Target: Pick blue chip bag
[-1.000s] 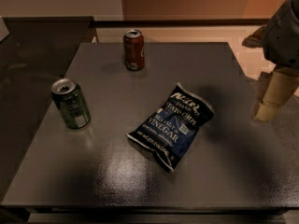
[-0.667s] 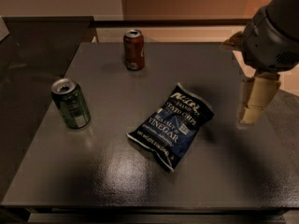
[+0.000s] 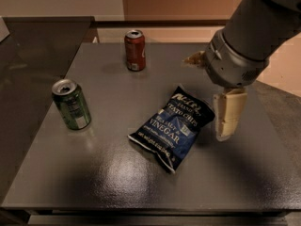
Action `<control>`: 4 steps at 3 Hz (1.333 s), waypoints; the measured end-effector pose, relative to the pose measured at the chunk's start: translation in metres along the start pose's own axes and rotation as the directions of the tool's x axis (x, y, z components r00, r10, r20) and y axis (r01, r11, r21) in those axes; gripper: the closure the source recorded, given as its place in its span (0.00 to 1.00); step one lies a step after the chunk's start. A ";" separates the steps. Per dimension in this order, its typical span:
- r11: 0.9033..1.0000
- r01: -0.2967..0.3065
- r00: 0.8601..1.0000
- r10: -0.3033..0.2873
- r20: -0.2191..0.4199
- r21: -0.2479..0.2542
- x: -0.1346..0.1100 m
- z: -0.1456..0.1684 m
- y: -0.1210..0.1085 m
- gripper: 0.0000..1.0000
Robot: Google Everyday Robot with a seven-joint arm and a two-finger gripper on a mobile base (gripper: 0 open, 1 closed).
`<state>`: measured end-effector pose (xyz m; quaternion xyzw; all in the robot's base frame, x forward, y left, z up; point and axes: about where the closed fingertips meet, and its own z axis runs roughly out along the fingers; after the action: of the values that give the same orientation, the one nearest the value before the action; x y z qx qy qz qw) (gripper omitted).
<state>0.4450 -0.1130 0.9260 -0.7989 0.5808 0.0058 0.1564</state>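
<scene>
Three things lie on the dark grey desk: a blue chip bag, a green can and a red can. The blue chip bag lies flat near the middle of the desk, turned at a slant, with its white lettering facing up and the word "VINEGAR" readable. The green can stands upright near the left edge, well apart from the bag. The red can stands upright toward the far edge, also well apart from the bag.

One grey arm reaches in from the upper right corner. Its pincer hangs over the right half of the desk, just beside the bag's upper right corner. One of its pale fingers points downward just to the right of the bag, and the other juts out to the left of the wrist, above the bag. The two stand well apart, so the pincer is released and grasps nothing.
</scene>
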 end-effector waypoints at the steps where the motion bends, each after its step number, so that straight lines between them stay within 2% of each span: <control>1: 0.990 0.138 0.990 -0.137 0.020 -0.040 -0.019 0.019 0.005 0.00; 2: 0.966 0.244 0.970 -0.242 0.039 -0.087 -0.031 0.038 0.011 0.00; 3: 0.938 0.317 0.948 -0.311 0.062 -0.138 -0.038 0.058 0.016 0.00; 4: 0.914 0.361 0.933 -0.354 0.070 -0.185 -0.041 0.077 0.021 0.00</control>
<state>0.4258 -0.0613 0.8551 -0.9027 0.4188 0.0479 0.0859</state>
